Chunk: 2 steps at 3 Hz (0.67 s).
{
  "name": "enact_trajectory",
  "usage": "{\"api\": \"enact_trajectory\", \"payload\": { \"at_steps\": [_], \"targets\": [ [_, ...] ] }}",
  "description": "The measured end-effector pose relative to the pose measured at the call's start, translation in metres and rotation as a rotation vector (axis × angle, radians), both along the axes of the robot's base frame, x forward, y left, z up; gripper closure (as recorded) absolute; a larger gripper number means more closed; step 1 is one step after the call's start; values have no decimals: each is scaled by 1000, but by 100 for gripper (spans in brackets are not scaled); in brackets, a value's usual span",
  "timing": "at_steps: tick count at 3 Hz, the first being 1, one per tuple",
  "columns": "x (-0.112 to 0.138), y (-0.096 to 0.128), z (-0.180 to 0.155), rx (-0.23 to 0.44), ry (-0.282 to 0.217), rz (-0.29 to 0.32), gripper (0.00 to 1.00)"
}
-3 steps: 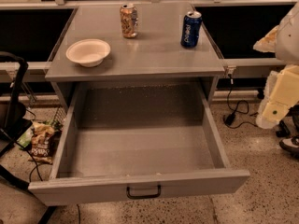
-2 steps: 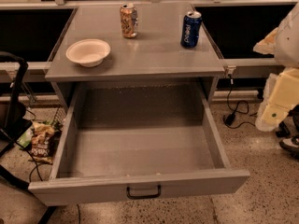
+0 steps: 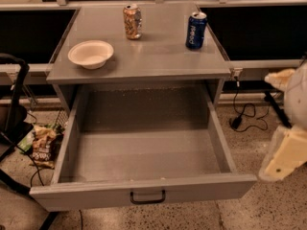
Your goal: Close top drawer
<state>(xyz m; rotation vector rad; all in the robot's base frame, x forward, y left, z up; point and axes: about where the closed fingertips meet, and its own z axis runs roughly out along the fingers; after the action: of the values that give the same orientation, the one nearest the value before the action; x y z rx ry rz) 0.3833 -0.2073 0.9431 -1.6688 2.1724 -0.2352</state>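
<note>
Top drawer (image 3: 206,188) is pulled fully out and fills the lower centre of frame, with its black handle (image 3: 147,197) at the bottom edge. My gripper (image 3: 287,153) is at the right edge, well apart from the drawer front. It's spread. My read: moving down at the side, so nothing is pushing yet. Next I need to get onto the front panel and push toward the top of frame.

Office or lab workspace: grey metal cabinet (image 3: 144,61), speckled hard floor (image 3: 268,210), power cable (image 3: 242,114) at right. The gripper (image 3: 288,153) sits at the frame's right edge.
</note>
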Motion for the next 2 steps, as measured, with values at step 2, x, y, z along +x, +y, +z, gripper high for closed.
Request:
{"api": "enact_trajectory", "payload": {
  "at_steps": [2],
  "targets": [
    [-36,5,-100,-96,-54,25,0]
  ]
}}
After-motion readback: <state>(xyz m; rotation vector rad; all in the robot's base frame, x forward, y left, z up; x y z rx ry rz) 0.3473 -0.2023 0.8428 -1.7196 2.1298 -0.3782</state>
